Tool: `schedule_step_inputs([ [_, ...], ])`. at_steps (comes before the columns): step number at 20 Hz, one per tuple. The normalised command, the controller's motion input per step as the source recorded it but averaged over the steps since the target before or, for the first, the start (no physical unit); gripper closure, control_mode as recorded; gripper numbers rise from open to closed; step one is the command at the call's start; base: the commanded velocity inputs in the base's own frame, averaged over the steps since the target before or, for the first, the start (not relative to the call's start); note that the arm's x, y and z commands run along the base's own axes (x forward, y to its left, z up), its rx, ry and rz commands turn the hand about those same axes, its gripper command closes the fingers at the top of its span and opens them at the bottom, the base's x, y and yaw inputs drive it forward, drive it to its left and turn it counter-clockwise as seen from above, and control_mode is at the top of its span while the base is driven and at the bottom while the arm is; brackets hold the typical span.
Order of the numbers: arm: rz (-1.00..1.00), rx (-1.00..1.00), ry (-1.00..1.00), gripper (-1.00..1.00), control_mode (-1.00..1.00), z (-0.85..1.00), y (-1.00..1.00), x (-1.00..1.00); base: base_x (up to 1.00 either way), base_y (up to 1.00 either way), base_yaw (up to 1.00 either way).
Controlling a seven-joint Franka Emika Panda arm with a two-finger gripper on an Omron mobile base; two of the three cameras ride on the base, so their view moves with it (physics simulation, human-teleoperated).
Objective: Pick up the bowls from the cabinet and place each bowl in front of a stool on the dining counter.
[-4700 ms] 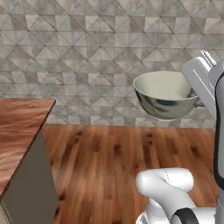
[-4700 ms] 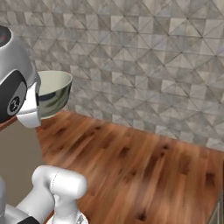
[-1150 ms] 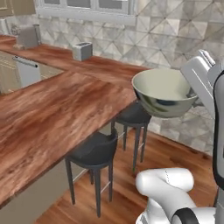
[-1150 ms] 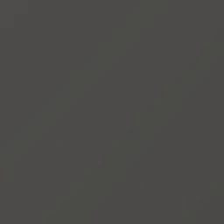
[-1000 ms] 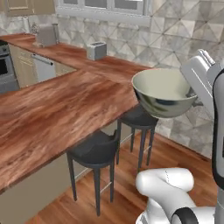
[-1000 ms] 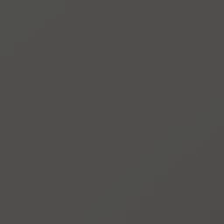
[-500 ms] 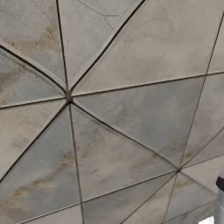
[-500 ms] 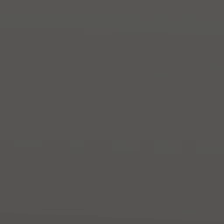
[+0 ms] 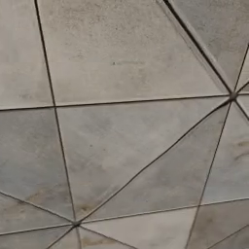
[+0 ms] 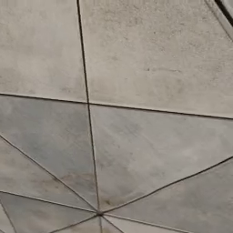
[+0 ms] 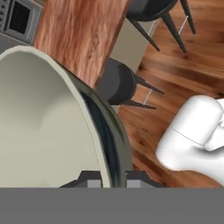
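The hand view looks down along the pincer (image 11: 107, 183), whose 2 small dark fingertips (image 11: 93, 180) rise at the bottom edge, one on each side of the rim of a glossy ceramic bowl (image 11: 43, 131). The pincer is closed on that rim, one tip against the cream-pale green inner wall and the other against the dark green-blue outer wall. The bowl takes up the left half of this view, its pale hollow facing the camera and its dark outside showing as a curved strip along the right edge of the rim.

Beyond the bowl lies the glossy reddish-brown wood-grain kitchen counter (image 11: 83, 35), running from the top of the view down toward the bowl's rim; the bowl is held in the air in front of it and hides its lower part. Just beside the counter's right edge stands a black stool with a thick round padded seat and thin dark legs (image 11: 116, 83), and a 2nd black stool (image 11: 148, 8) shows at the top edge, further along the same side of the counter. Under the stools spreads a warm brown plank floor (image 11: 175, 74). At the top left corner sits a dark grey appliance front (image 11: 15, 19).

Both base views face a wall of large pale grey stone tiles (image 9: 121, 146) cut into triangles by thin dark grout lines, seen very close.
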Motion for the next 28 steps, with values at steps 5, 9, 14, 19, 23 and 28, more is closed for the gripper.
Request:
schedule_step_inputs([
  [5, 0.00, 0.00, 0.00, 1.00, 1.00, 0.00, 0.00, 0.00, 0.77, -0.50, 0.00],
  [9, 0.00, 0.00, 0.00, 1.00, 1.00, 0.00, 0.00, 0.00, 0.69, -0.24, -0.03],
  [14, 0.00, 0.05, 0.00, 1.00, -1.00, -0.26, -0.20, 0.56, 0.31, -0.09, -0.01],
  [19, 0.00, 0.10, 0.00, 1.00, -1.00, -0.58, -0.29, 1.00, 0.00, 0.00, 0.00],
  [23, 0.00, 0.10, 0.00, 1.00, -1.00, -0.75, -0.29, 1.00, 0.00, 0.00, 0.00],
  [28, 0.00, 0.04, 0.00, 1.00, -1.00, -0.71, -0.12, 0.96, 0.00, 0.00, 0.00],
])
